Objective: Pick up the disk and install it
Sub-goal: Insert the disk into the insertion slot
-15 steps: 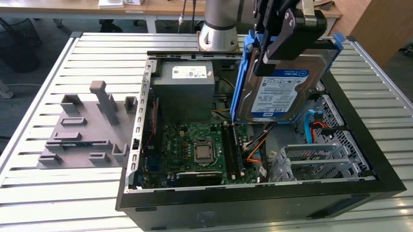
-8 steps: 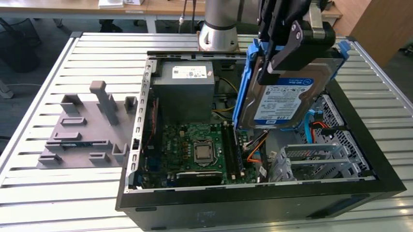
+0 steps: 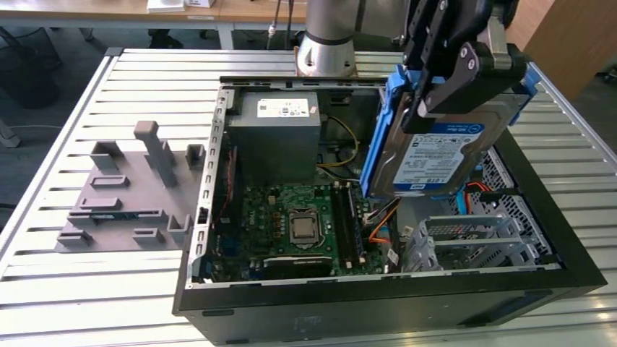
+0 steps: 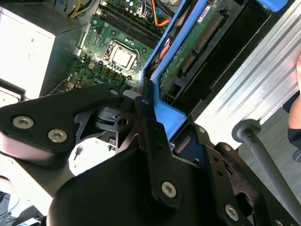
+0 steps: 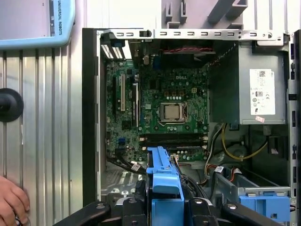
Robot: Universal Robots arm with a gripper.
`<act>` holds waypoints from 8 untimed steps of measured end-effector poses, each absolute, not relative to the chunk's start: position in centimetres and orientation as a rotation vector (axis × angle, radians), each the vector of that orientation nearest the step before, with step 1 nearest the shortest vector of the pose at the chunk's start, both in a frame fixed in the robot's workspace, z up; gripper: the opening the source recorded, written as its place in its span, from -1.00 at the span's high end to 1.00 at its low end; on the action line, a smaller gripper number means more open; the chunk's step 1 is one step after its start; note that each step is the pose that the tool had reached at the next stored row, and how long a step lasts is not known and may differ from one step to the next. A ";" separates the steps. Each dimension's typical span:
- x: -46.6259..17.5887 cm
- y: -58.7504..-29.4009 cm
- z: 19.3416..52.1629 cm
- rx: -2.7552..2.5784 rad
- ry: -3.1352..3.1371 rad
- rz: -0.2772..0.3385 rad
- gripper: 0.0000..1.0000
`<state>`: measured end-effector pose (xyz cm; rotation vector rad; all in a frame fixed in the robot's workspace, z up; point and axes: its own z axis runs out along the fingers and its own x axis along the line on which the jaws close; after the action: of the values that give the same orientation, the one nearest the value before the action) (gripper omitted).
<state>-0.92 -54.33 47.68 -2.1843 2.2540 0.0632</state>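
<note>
Disk clenched in gripper, tilted steeply over the open case, toward the exterior view's right, just above the drive cage. Risks catching its blue bracket on the cage rim or snagging the orange cables if lowered crooked; risks slipping too.

A robotics lab: in the exterior view a slatted metal table bears an open computer case, a grey fixture block at its nine o'clock, wooden desks at twelve
</note>
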 end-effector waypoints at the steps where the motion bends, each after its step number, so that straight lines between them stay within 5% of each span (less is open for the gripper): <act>1: -0.9 -54.5 47.6 -2.184 2.254 0.063 0.27; 8: -0.7 -55.3 47.3 -2.184 2.254 0.063 0.27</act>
<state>-0.71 -55.33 47.32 -2.1842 2.2540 0.0632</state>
